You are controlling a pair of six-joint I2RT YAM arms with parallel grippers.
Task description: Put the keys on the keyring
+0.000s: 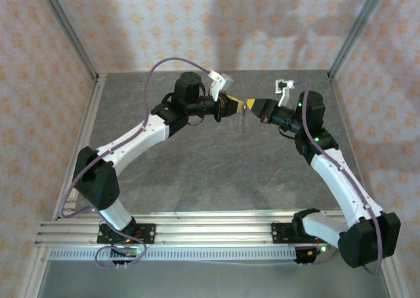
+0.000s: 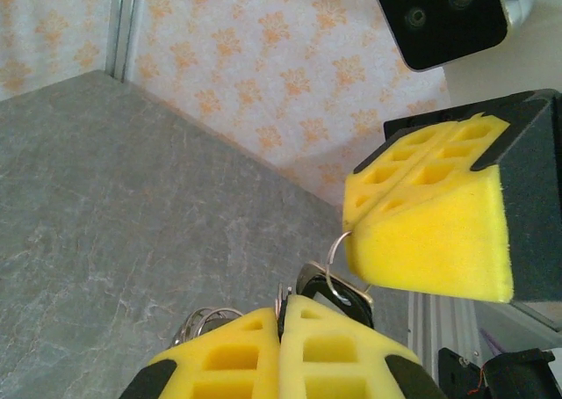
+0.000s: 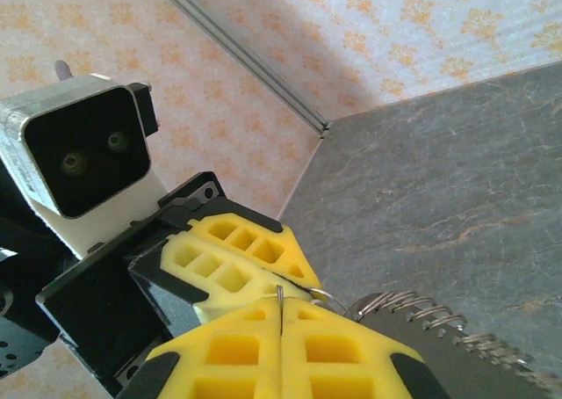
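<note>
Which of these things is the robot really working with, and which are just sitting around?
Part of the job:
key
keyring
left gripper
right gripper

Just surroundings:
table
wallpaper
metal frame

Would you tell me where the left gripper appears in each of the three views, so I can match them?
Top external: the left gripper sits upper centre, tip to tip with the right gripper.
Left wrist: left gripper at the bottom edge, centre.
Right wrist: left gripper left of centre, pointing right.
Shared landmark: the right gripper facing it.
</note>
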